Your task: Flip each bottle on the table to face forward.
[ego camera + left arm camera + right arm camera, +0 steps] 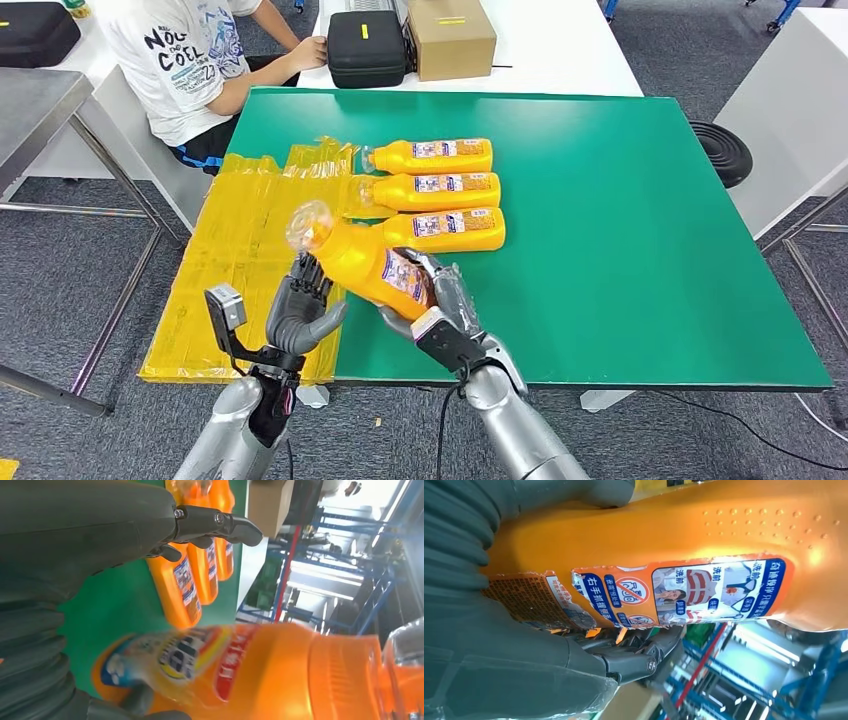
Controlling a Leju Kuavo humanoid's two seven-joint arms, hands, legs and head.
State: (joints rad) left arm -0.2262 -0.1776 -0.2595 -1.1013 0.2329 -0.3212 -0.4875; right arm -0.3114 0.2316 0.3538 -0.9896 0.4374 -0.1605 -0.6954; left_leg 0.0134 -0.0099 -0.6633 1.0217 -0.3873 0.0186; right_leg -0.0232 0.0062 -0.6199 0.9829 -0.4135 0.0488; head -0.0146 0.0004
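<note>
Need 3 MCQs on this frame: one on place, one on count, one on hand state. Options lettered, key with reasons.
1. Where do the orange plastic bottles that no hand touches lie?
A. On the green table, side by side
B. On the white table at the back
C. On the floor

2. How many orange bottles are there in all?
A. Two
B. Four
C. Six

3. What is the right hand doing?
A. Hanging free with nothing in it
B. Pressing a bottle flat on the yellow plastic sheet
C. Gripping the lifted orange bottle

Key:
1 A: three lie in a row on the green top in the head view.
2 B: those three plus the lifted one.
3 C: its fingers wrap the bottle's lower body above the table edge; the left hand sits by the neck end, contact unclear.
</note>
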